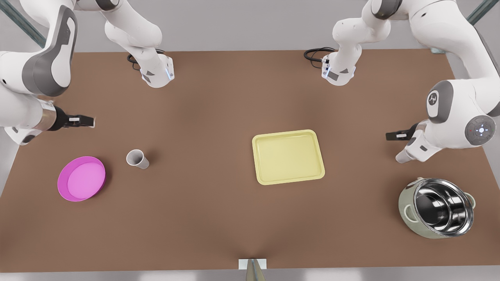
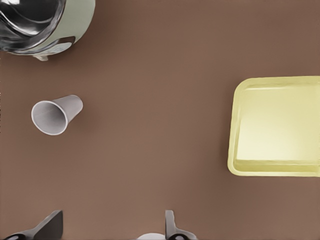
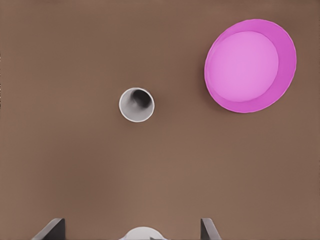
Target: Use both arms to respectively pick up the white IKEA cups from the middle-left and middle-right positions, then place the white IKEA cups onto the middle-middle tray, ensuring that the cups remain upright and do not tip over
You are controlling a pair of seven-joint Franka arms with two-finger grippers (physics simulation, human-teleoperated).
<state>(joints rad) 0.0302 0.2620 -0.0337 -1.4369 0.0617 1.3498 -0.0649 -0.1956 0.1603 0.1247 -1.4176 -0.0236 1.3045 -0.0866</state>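
Left gripper (image 2: pixel 112 222) and right gripper (image 3: pixel 130 225): both wide open, nothing held.
I'd centre them over left cup (image 2: pixel 55 115) and right cup (image 3: pixel 136 105), drop straight, squeeze gently.

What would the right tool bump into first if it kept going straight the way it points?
Probably the white cup: the right tool, open, points down at the brown table with the upright cup lined up between its fingers. Depth is unclear, so it may meet bare table just short of it.
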